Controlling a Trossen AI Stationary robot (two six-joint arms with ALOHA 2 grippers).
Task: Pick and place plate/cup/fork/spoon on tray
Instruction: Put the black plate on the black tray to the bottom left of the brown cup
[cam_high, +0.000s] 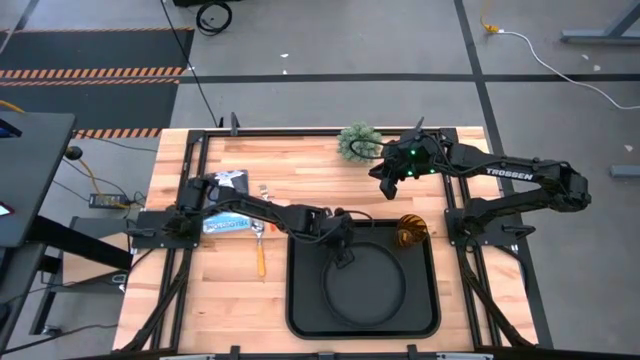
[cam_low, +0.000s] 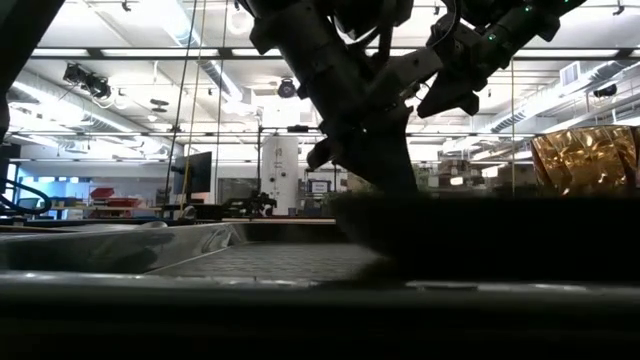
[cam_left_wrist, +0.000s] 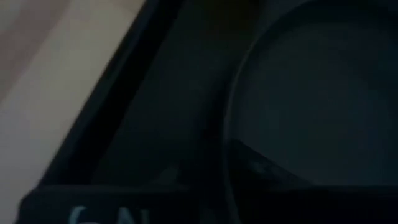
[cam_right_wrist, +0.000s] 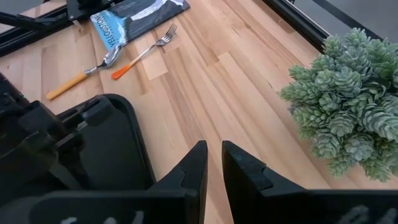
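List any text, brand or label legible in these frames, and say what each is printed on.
"TROSSEN" in white on the right arm, high view.
The blue and black packet lying on the table beyond the fork and spoon carries white lettering; skewed, but it seems to read "YELLOWSTONE".
Pale marks at the edge of the left wrist view are cut off and blurred; unreadable.
Low view: no readable text.

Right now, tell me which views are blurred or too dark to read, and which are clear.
Left wrist view: dim and soft, only the large black rectangular tray rim and round black plate readable. Low view: backlit, arms in silhouette, translucent amber cup glowing. Right wrist view: sharp, orange-handled fork and spoon clear.
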